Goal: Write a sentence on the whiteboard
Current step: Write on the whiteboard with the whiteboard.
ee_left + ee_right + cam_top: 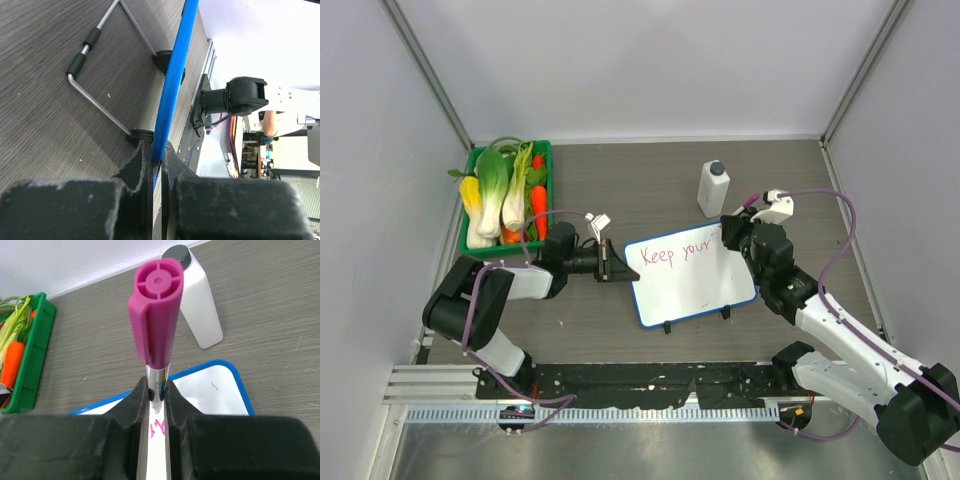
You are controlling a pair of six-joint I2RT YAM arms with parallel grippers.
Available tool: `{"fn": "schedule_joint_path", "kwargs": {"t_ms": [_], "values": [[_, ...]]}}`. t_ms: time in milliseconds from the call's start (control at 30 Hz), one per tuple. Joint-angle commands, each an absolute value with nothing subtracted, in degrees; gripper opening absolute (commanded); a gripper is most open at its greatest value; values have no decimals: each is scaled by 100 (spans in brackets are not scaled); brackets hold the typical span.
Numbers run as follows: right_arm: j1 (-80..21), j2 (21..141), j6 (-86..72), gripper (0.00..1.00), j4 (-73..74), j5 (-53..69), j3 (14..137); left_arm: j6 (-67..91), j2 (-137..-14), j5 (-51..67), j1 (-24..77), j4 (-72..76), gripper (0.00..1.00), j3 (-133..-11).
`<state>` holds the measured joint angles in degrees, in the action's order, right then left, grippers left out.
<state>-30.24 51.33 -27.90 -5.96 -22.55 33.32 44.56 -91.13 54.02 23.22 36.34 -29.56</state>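
Note:
The whiteboard (692,292), white with a blue rim, stands tilted on two black feet at the table's centre. The sentence (680,251) reads "Keep your" in pink along its top. My left gripper (614,268) is shut on the board's left edge; in the left wrist view the blue rim (175,75) runs between the jaws of that gripper (157,160). My right gripper (732,236) is at the board's upper right corner, just past the last word. In the right wrist view this gripper (157,395) is shut on a pink-capped marker (157,310), tip over the white surface (220,390) beside pink strokes (156,427).
A white bottle (713,188) with a dark cap stands just behind the board's right end. A green basket (549,165) of toy vegetables sits at the back left. The board's wire stand (100,95) rests on the grey table behind it.

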Motion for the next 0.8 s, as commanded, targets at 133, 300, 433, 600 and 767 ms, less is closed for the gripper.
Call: {"fn": "schedule_joint_path", "kwargs": {"t_ms": [133,300,433,600,767], "values": [[-2953,4948,-2865,1,-721,-2215,3384,4271,-9176,5212,2426,3155,0,-2953],[-2944,4904,-2865,1,-668,-2224,3349,4271,-9202,5212,2426,3164,0,-2962],[-2927,4887,-2856,1,-633,-2215,3366,4271,-9193,5212,2434,3164,0,-2962],[-2874,4843,-2786,1,-563,-2329,3419,4271,-9193,5212,2426,3164,0,-2971],[-2778,4895,-2690,2,-545,-2312,3507,4263,-9176,5194,2434,3164,0,-2936]]}}
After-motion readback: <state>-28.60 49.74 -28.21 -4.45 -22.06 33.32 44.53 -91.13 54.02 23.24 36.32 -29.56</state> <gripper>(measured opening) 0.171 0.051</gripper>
